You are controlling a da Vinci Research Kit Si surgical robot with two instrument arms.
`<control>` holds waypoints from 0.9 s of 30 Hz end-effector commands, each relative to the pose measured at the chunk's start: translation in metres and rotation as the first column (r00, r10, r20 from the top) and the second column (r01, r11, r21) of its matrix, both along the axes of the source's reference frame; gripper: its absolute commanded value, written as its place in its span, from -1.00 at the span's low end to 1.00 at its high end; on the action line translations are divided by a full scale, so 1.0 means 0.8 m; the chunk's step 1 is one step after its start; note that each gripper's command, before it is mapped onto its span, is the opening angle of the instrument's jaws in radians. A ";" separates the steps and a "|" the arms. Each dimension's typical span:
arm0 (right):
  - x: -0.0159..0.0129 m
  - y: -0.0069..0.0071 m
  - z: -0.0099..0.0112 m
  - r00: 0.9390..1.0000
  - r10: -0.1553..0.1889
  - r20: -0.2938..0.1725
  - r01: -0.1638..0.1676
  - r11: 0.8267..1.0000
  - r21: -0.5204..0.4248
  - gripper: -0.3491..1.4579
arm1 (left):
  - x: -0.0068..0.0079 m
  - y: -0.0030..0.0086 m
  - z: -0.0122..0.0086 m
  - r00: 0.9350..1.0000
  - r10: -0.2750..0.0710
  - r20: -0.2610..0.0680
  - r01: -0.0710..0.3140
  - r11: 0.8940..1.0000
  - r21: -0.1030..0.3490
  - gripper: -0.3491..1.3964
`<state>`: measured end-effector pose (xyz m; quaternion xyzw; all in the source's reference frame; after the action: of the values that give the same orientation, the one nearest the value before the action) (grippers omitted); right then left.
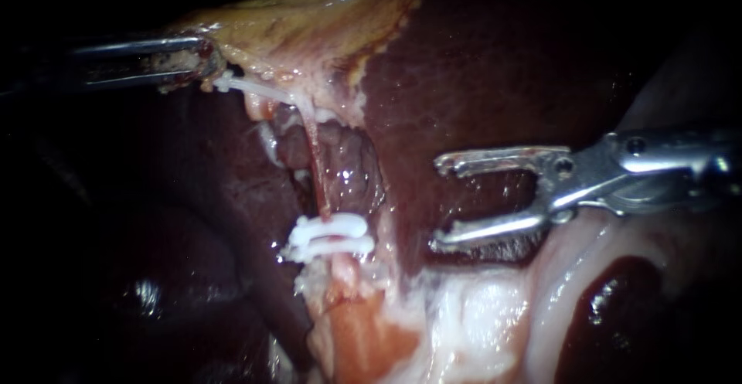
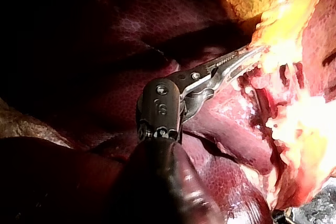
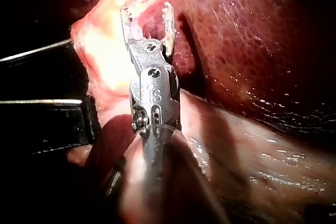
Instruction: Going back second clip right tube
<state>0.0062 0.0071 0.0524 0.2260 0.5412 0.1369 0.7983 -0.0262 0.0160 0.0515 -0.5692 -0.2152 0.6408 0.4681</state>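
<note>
Close view of a dark red liver (image 1: 471, 67) with a yellowish gallbladder (image 1: 309, 13) along the upper edge. A thin pink tube (image 1: 313, 160) runs down the middle of the scene, from the gallbladder's lower edge toward pale fatty tissue (image 1: 471, 314) at the bottom.

Two white clips (image 1: 328, 237) sit across the tube low on its length. They are stacked one just above the other and look to be touching. It is not clear from this view which tube of the pair this is.

The left instrument (image 1: 202, 63) enters from the left edge, high up. Its jaws are clenched on the lower edge of the gallbladder, well apart from the clips. In the left wrist view the same jaws (image 2: 257, 51) lie nearly together, with their tips buried in bright pale tissue.

The right instrument (image 1: 439, 202) enters from the right edge at mid height. Its jaws are released and spread wide, with nothing between them. The tips point toward the tube but stand clear of the clips, with a strip of bare liver surface between them. The lower jaw lies just above the rim of the pale tissue. In the right wrist view the spread jaws (image 3: 147, 9) sit in front of pink and pale tissue, with smooth liver beside them.
</note>
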 end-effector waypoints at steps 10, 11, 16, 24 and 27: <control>-0.0019 -0.0005 -0.0003 1.000 -0.013 -0.008 0.013 1.000 -0.006 -0.06 | -0.0044 -0.0011 0.0043 1.000 0.007 -0.003 -0.007 1.000 -0.014 -1.00; -0.0020 -0.0005 -0.0004 1.000 -0.013 -0.008 0.013 1.000 -0.006 -0.06 | -0.0050 -0.0013 0.0049 1.000 0.012 -0.004 -0.012 1.000 -0.016 -1.00; -0.0021 -0.0005 -0.0004 1.000 -0.014 -0.008 0.014 1.000 -0.006 -0.06 | -0.0074 -0.0020 0.0075 1.000 0.027 -0.015 -0.028 0.999 -0.020 -1.00; -0.0021 -0.0005 -0.0004 1.000 -0.014 -0.008 0.014 1.000 -0.006 -0.06 | -0.0077 -0.0021 0.0077 0.999 0.029 -0.015 -0.029 0.999 -0.014 -1.00; -0.0021 -0.0006 -0.0005 1.000 -0.014 -0.008 0.014 1.000 -0.006 -0.06 | -0.0077 -0.0022 0.0076 0.999 0.029 -0.015 -0.029 0.999 -0.014 -1.00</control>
<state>0.0045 0.0066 0.0520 0.2278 0.5433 0.1286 0.7977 -0.0324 0.0142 0.0576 -0.5649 -0.2156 0.6532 0.4558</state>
